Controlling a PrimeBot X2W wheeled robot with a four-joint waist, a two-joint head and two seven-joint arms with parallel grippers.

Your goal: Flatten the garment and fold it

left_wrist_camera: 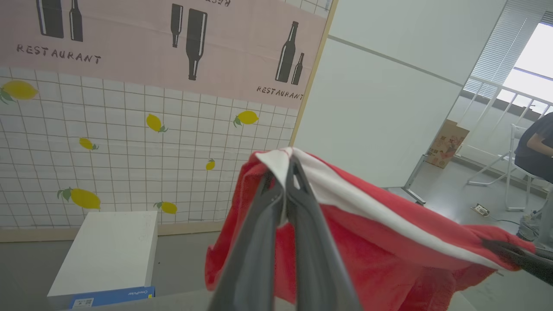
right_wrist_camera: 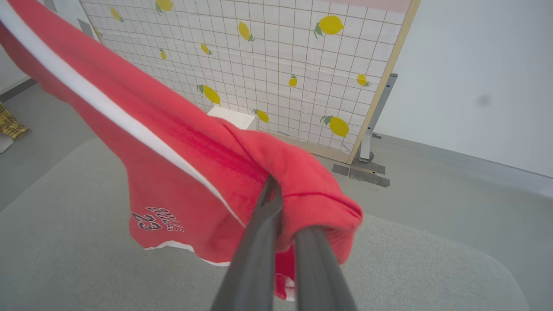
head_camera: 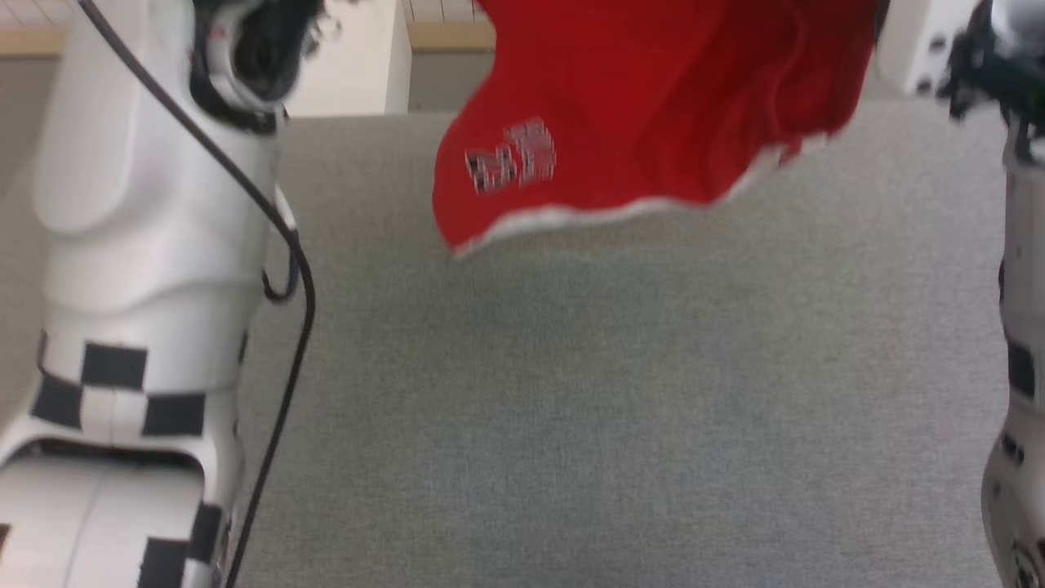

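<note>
Flattening: my left end effector (left_wrist_camera: pixel 285 172) and right end effector (right_wrist_camera: pixel 276 194) grasp the garment (head_camera: pixel 653 106) above the desk (head_camera: pixel 571 408) — next I'd lower it flat.

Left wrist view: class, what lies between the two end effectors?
The red shorts, white stripe uppermost, stretch from the left end effector to the right end effector; the left wrist view shows it.

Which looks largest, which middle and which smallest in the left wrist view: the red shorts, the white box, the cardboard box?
1. red shorts, though they hang nearest the camera, which enlarges them
2. white box
3. cardboard box, far away, so its real size is unsure
</note>
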